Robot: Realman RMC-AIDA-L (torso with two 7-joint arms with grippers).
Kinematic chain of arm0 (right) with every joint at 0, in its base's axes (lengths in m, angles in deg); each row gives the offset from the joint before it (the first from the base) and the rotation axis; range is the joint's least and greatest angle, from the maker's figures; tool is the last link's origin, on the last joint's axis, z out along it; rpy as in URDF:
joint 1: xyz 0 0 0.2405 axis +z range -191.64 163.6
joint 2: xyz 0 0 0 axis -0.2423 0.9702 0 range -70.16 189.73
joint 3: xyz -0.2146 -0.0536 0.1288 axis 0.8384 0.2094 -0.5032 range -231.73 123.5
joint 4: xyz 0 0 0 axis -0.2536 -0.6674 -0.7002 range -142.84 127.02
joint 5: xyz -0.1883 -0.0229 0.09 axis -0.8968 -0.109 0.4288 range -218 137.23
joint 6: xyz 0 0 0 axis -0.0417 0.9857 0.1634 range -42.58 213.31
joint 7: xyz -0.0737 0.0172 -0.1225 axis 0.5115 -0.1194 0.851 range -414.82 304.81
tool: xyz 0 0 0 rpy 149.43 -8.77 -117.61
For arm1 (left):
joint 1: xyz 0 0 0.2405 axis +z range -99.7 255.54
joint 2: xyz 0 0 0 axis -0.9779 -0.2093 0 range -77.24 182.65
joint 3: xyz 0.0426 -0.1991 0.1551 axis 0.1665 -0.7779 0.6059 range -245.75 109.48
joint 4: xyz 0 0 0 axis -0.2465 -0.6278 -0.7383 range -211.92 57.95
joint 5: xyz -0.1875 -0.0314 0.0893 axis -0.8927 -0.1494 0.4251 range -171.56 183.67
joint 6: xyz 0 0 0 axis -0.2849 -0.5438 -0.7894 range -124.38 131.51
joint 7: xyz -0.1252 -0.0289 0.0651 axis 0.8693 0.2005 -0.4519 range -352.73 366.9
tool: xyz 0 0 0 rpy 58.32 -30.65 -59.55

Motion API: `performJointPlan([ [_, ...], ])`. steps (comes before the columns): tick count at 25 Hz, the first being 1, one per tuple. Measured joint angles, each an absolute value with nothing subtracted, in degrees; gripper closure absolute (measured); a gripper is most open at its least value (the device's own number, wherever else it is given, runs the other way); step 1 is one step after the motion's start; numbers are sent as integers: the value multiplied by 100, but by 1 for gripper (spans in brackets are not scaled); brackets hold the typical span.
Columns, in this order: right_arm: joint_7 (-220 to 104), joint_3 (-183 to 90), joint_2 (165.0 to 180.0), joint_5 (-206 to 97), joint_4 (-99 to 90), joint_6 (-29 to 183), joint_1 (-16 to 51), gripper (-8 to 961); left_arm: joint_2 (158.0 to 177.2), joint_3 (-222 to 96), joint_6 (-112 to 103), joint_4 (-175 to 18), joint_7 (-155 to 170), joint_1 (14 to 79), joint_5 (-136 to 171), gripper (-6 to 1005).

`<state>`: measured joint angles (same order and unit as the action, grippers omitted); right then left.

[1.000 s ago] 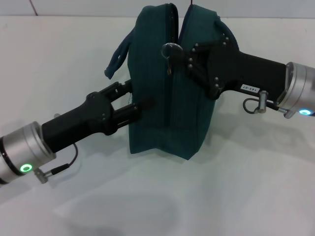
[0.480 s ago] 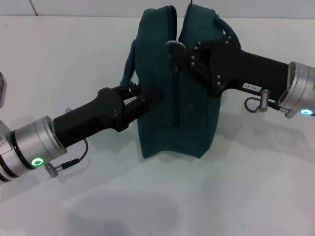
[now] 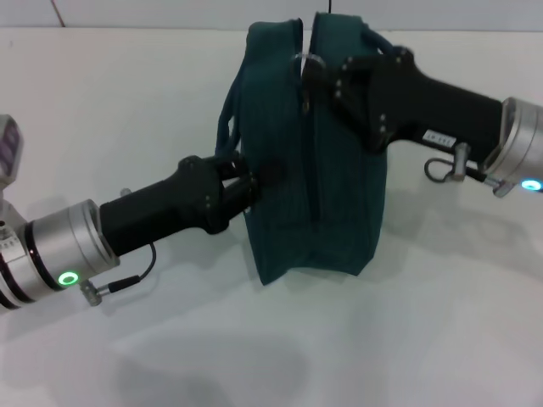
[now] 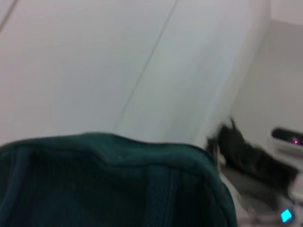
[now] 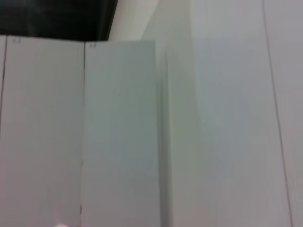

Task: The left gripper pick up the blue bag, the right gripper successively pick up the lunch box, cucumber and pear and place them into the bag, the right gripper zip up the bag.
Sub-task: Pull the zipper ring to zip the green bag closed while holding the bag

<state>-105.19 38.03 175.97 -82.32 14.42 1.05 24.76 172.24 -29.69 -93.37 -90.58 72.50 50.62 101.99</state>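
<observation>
The blue bag stands upright in the middle of the white table in the head view, its top edges still apart. My left gripper is closing on the bag's left side, just below a hanging loop handle. My right gripper is at the bag's top, shut on the zipper's ring pull. The left wrist view shows the bag's teal fabric close up, with the right arm beyond it. The lunch box, cucumber and pear are out of view.
The white table spreads around the bag on all sides. A small device with a purple screen stands at the left edge. The right wrist view shows pale wall panels and a dark shape at the top left.
The bag has shifted to the right with my left arm following it. My right gripper has barely moved, still holding the ring pull at the bag's top.
</observation>
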Motion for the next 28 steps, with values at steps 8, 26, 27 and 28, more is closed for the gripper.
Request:
performJointPlan([
  [8, -10519, 3777, 17565, -7736, 1405, 165, 2442, 884, 17194, -2515, -9377, -9079, 7319, 5028, 10280, 846],
  [26, -10562, 3773, 17564, -7700, 1429, 462, 2490, 874, 17198, -2196, -9486, -9269, 7497, 4967, 10344, 938],
  [27, -10579, 3773, 17566, -7682, 1430, 490, 2491, 873, 17200, -2188, -9514, -9286, 7509, 4974, 10354, 938],
  [28, -10602, 3772, 17568, -7669, 1430, 522, 2491, 873, 17200, -2184, -9555, -9291, 7519, 4978, 10367, 938],
])
